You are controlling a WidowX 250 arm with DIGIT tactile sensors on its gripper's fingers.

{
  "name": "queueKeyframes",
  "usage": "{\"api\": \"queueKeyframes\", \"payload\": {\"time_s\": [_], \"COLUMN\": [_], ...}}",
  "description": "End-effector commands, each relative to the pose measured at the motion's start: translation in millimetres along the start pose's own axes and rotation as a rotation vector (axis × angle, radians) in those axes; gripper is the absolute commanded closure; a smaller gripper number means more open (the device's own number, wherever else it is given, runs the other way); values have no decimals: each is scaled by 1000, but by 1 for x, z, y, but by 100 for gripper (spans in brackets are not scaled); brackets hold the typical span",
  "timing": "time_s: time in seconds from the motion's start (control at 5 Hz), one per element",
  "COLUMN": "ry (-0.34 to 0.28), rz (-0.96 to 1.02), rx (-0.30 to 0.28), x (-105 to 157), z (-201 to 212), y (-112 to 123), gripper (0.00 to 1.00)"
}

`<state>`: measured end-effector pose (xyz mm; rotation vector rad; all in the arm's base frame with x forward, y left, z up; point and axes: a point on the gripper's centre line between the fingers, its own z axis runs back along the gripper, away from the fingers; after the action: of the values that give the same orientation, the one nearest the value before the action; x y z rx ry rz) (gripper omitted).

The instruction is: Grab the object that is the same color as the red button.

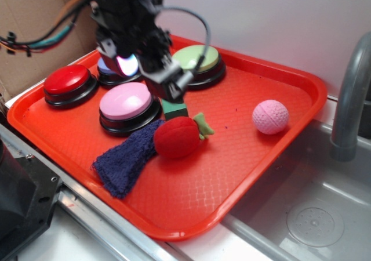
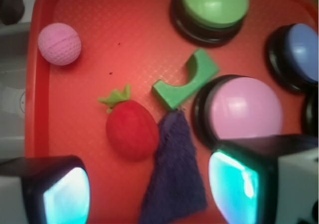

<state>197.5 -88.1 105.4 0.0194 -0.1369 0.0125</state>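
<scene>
Fingers point(image 2: 60, 194) of the end effector point(image 2: 149, 189) fill the bottom corners of the wrist view, spread wide apart with nothing between them. Just beyond them a dark blue cloth point(image 2: 174, 174) lies on the red tray point(image 2: 139, 50), its left edge touching the red plush fruit point(image 2: 132, 129), which rests on its side with its green leafy top point(image 2: 115, 97) pointing toward the far left. To the right of the cloth's upper end sits the pink button point(image 2: 244, 107) on a black base. Just past the fruit and against the pink button's rim lies a green curved block point(image 2: 184, 82). Farther on, a pink textured ball point(image 2: 60, 44) sits well apart to the left, a green button point(image 2: 214, 5) stands at the far edge, and a blue button point(image 2: 299, 52) shows at the right. In the exterior view, the end effector point(image 1: 168, 84) hovers above the tray between the pink button point(image 1: 126, 101) and the green button point(image 1: 197, 61), higher than the fruit point(image 1: 177, 137) and not touching it. The red button point(image 1: 68, 80) sits near the tray's left corner, well apart from the fruit. A grey sink point(image 1: 313, 203) lies beside the tray.
</scene>
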Motion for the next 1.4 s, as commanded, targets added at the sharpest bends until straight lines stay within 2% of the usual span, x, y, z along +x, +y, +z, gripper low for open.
{"api": "queueKeyframes", "payload": {"time_s": [0.0, 0.2, 0.6, 0.8, 1.0, 1.2], "ry": [36, 72, 99, 97, 118, 98], "rz": [-66, -48, -53, -9, 2, 31], "rx": [4, 71, 98, 106, 152, 133], "x": [0, -5, -8, -7, -4, -3], "z": [-30, -47, -68, -68, -72, -72], "y": [-8, -12, -18, -10, -8, -7], "gripper": [0, 0, 0, 0, 83, 100]}}
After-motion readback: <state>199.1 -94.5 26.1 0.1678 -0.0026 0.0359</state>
